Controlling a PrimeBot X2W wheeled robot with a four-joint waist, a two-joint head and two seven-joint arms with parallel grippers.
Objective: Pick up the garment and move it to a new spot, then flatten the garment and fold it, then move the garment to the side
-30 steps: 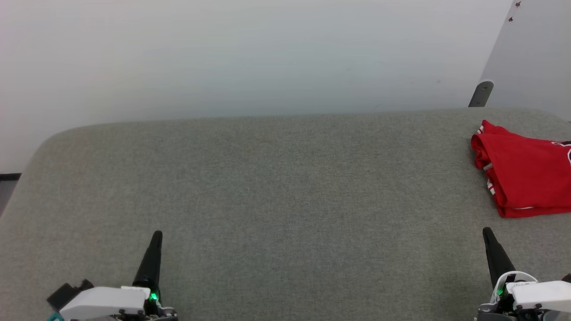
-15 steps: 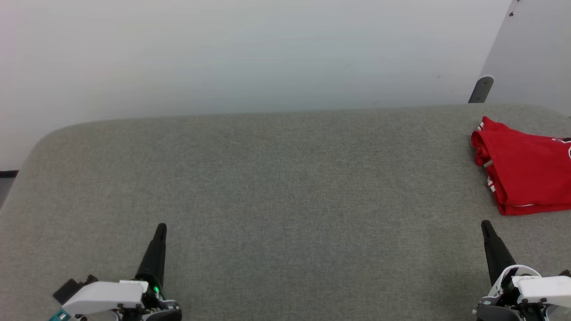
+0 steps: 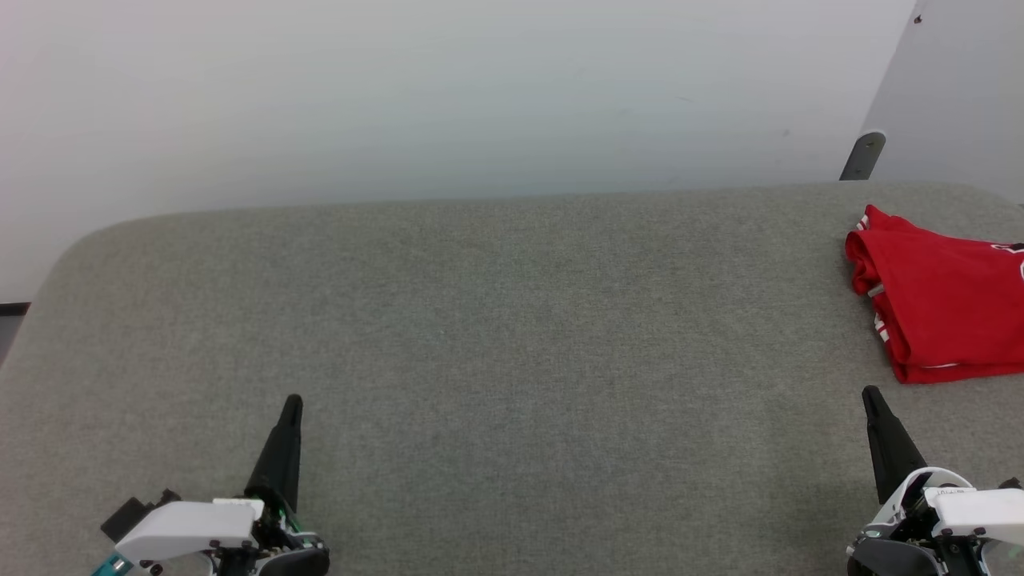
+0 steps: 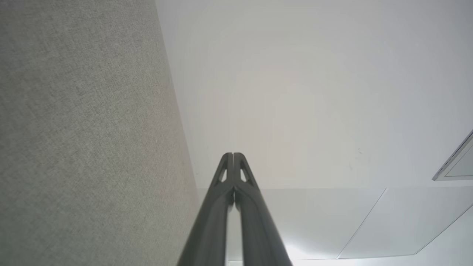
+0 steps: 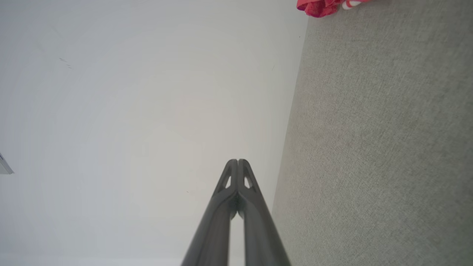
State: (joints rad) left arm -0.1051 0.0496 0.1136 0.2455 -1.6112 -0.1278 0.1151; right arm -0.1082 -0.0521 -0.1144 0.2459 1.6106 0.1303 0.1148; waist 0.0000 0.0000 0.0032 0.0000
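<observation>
Grey fabric tabletop [image 3: 512,320] with the garment [image 3: 944,312] lying folded, red, at its far right side and cut by the frame edge, left tool [image 3: 292,402] and right tool [image 3: 870,394] both closed, empty, clear of the cloth.

We record a table [image 3: 496,320] covered in grey woven fabric, with its far left corner rounded. Behind its far edge we note a plain pale wall [image 3: 400,96] with a few faint scuffs. Past the far right corner a grey metal bracket [image 3: 862,156], rounded at the top, stands against a slanting pale panel [image 3: 960,96] bearing a small dark fixing [image 3: 918,19]. Beyond the left edge a dark strip [image 3: 12,310] shows; we cannot identify it.
</observation>
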